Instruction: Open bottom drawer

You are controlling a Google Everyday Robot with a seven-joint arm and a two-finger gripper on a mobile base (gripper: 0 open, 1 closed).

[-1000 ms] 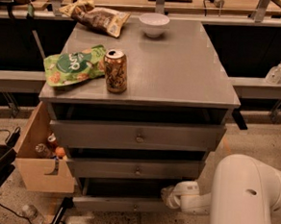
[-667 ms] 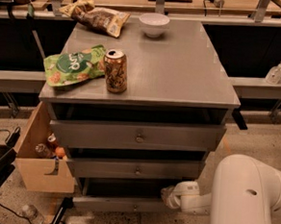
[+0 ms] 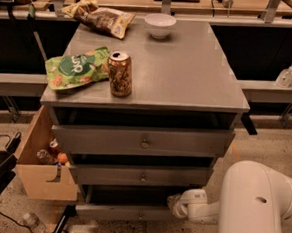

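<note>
The grey cabinet (image 3: 154, 74) has three drawer fronts. The bottom drawer (image 3: 119, 212) is the slimmest, lowest front, with a small round knob (image 3: 140, 217) at its centre, and it stands slightly out from the cabinet. My white arm (image 3: 252, 208) comes in from the lower right. My gripper (image 3: 176, 203) sits at the right end of the bottom drawer, just above its front and under the middle drawer (image 3: 142, 177). Its fingers are opening against the drawer.
On the cabinet top lie a green snack bag (image 3: 74, 71), a can (image 3: 120, 73), a white bowl (image 3: 160, 25) and a brown snack bag (image 3: 100, 17). A cardboard box (image 3: 39, 173) with a few items stands on the floor at the left. A plastic bottle (image 3: 31, 222) lies on the floor.
</note>
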